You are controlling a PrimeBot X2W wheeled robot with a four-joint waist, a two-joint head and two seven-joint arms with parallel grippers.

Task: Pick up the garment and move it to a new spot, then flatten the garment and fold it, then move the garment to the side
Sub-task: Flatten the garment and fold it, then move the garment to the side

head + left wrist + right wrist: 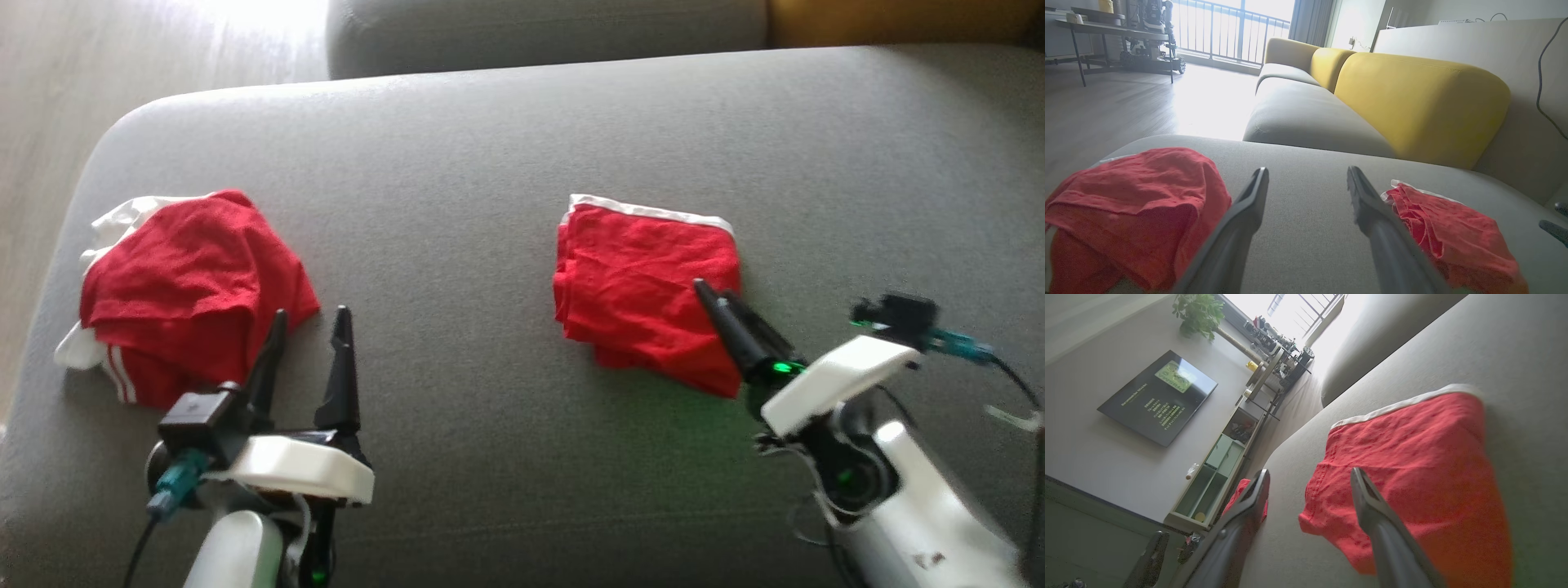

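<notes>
Folded red garment (pixel 645 286), 3 o'clock on cushion (pixel 490 163): right end effector (pixel 714 292), spread apart, over its 5 o'clock corner, likely to shift it aside; left end effector (pixel 310 314) likewise apart, idle

The red garment (pixel 645 278) is soft, matt cloth — the grey sofa cushion (pixel 490 163) a finely woven, matt fabric.

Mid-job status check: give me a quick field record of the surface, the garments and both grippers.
surface: grey cushion
rumpled garment: red with white trim, bunched at the robot's left
folded garment: red with a white band, lying at the right
left gripper: jaws open, beside the rumpled garment, holding nothing
right gripper: jaws open, tips over the folded garment, contact unclear
</notes>
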